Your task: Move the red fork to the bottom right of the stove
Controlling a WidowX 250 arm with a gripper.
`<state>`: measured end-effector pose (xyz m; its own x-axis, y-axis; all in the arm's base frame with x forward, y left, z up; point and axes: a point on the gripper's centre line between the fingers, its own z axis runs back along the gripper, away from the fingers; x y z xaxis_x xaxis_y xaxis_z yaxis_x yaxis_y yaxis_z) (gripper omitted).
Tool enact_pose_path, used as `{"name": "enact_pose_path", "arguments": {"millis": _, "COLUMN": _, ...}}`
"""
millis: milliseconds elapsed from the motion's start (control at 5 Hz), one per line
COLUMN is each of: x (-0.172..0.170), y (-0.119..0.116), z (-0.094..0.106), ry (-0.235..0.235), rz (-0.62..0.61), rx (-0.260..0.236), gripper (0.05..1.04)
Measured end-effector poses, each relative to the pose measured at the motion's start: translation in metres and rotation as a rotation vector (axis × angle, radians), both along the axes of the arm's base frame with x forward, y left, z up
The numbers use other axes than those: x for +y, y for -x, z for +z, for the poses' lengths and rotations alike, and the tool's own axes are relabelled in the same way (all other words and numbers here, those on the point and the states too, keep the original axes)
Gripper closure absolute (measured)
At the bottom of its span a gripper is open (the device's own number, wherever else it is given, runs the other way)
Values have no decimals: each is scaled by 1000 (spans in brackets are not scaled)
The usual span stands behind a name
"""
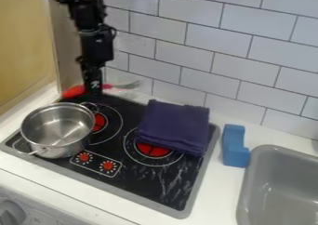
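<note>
Just right of the gripper (93,85), in the camera view, the fork (116,86) sticks out level, its red handle running up to the gripper and its pale tines pointing away toward the wall (180,56). The gripper is clamped on the handle; whether the fork is raised cannot be told. The fork is probably light and stiff, the handle smooth and perhaps a little slippery, the tines thin and apt to catch. The middle of the handle looks the best hold; gripped near its end, it may swivel. Left of the gripper is a rounded red patch (73,92), too blurred to name.

Below and left of the gripper sits the pot (57,129), round, shiny metal with loop handles. Below and to its right is the cloth (174,126), dark purple, soft, folded into a thick square. The stove (140,187) is flat, black and glossy, scuffed at its bottom right, well away from the gripper. Farther right stands a blue block (235,147), notched and matte.
</note>
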<state>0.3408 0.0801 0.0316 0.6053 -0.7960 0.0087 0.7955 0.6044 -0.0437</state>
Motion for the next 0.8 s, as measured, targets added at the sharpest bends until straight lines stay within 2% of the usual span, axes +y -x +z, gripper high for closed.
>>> {"name": "enact_pose_path", "arguments": {"millis": 200, "x": -6, "y": -4, "z": 11, "ry": -10, "rz": -32, "rx": -32, "gripper": 729}}
{"name": "enact_pose_path", "arguments": {"millis": 400, "x": -29, "y": -10, "z": 35, "ry": -12, "rz": -109, "rx": -88, "gripper": 730}}
{"name": "enact_pose_path", "arguments": {"millis": 800, "x": -69, "y": 8, "z": 67, "ry": 15, "rz": -226, "rx": -136, "gripper": 730}}
